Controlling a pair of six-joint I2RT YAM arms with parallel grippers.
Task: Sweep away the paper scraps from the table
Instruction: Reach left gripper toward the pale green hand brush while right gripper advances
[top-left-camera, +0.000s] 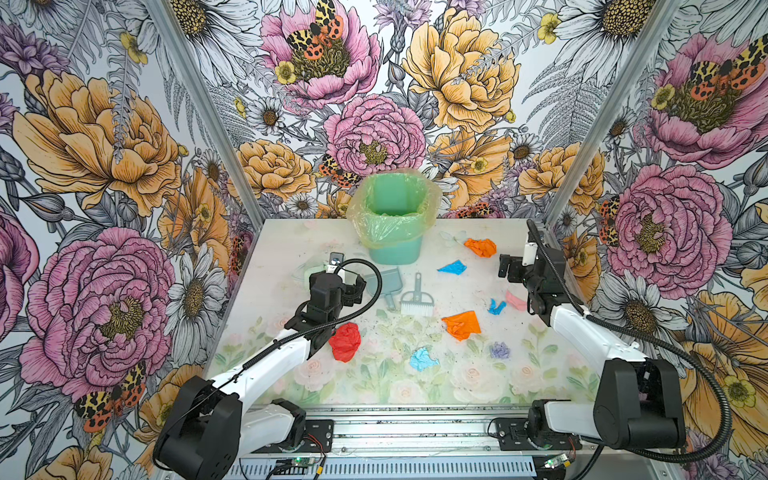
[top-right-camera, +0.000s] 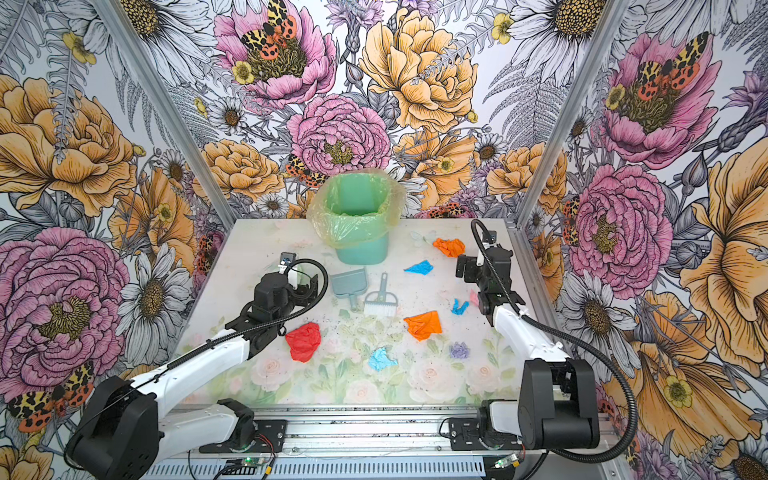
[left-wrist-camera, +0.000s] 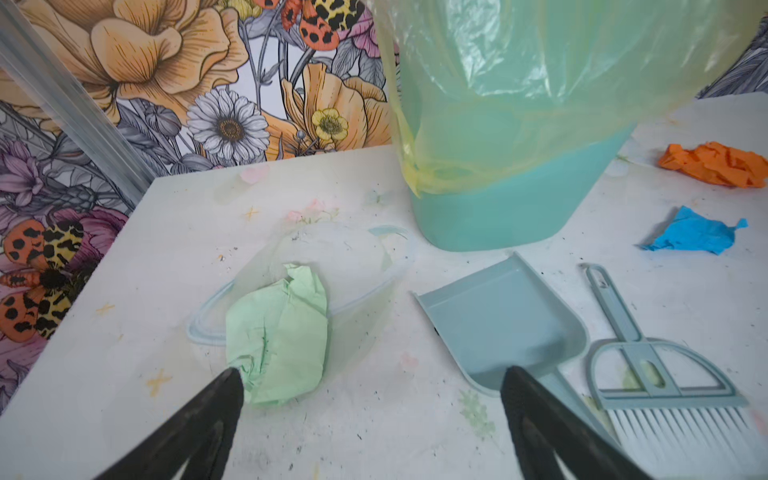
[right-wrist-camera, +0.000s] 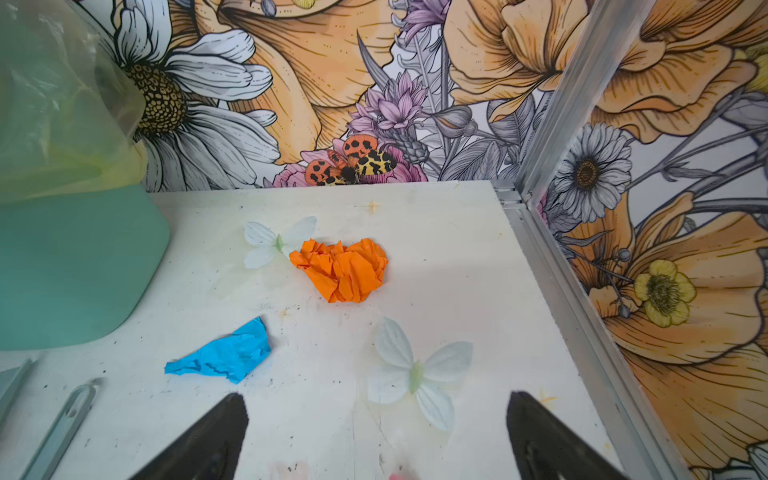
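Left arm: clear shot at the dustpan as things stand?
Probably yes. The left pincer is open and empty beside the dustpan, with nothing between them. The brush lies on the dustpan's far side and the green paper wad sits on the pincer's other side, both off the path.

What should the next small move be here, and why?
Probably move the left claw onto the green paper wad and close. It hangs open and empty beside it, dustpan and brush lie ungrasped, and paper scraps lie scattered over the table.

Wrinkly paper scraps (top-left-camera: 461, 325) — matt table (top-left-camera: 284, 249)
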